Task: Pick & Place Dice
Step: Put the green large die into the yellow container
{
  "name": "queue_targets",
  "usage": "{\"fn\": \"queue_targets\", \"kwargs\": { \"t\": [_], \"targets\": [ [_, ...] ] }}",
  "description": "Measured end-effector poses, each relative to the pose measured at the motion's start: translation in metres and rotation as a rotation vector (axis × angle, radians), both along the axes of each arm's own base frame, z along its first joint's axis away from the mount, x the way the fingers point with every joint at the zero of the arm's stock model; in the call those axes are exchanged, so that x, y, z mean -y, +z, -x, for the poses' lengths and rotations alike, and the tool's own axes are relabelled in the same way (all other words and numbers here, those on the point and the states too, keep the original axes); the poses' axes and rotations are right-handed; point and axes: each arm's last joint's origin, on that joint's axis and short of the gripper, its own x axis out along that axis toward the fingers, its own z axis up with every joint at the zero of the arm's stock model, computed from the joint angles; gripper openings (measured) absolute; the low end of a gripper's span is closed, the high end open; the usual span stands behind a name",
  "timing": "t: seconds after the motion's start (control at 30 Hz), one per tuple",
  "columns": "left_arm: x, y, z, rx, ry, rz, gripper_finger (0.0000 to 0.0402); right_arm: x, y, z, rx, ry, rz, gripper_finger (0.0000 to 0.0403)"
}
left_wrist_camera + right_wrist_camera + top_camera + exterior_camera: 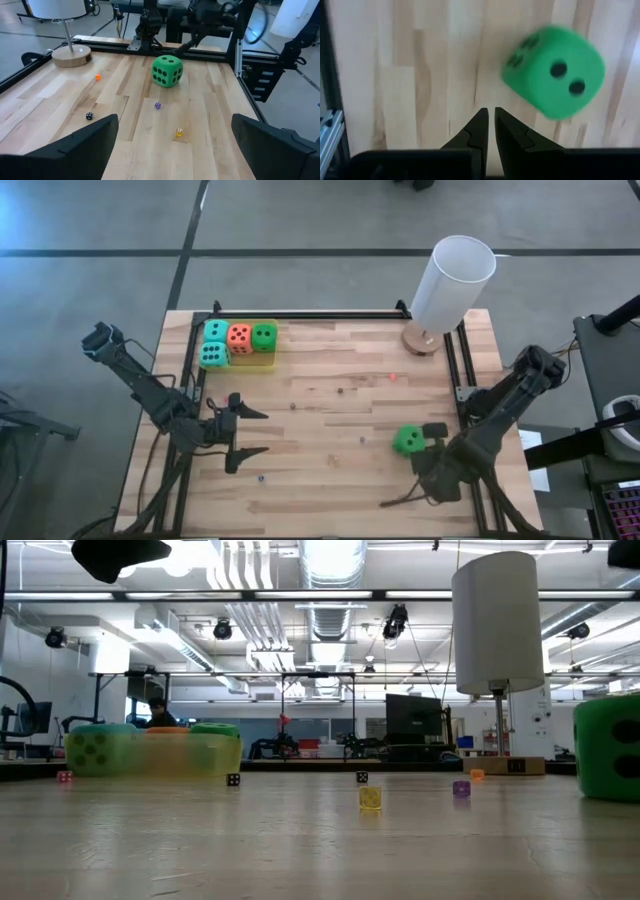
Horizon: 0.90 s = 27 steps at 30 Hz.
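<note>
One bright green die sits on the bare wood near the table's right side. My right gripper points straight down beside it, shut, with the die off to one side of its fingertips and clear of them. The other dice, two teal, one orange-red and one green, rest in the translucent yellow tray at the far left. My left gripper waits open at the table's left, nothing between its fingers.
A white lamp on a round wooden base stands at the far right corner. Tiny dice lie scattered on the wood, among them a yellow one, a purple one and a black one. Black rails edge the table.
</note>
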Motion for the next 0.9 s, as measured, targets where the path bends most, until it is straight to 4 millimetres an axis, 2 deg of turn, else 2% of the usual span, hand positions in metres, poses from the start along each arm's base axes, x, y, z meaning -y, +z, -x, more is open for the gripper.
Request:
{"fn": "queue_targets", "kwargs": {
  "t": [0.27,0.43,0.7,0.9],
  "targets": [
    [0.0,0.0,0.0,0.0,0.0,-0.001,0.0392,0.02,-0.031,0.02,-0.067,-0.171,0.018,0.0028],
    [0.0,0.0,0.0,0.0,-0.001,-0.003,0.0392,0.029,-0.049,0.024,-0.064,-0.242,0.018,0.0028],
    [0.0,0.0,0.0,0.0,-0.001,-0.003,0.0394,0.045,-0.068,0.019,-0.082,-0.289,0.064,0.0028],
    [0.0,0.0,0.0,0.0,-0.001,-0.003,0.0393,0.06,-0.072,0.007,-0.013,-0.339,0.12,0.0028]
  ]
}}
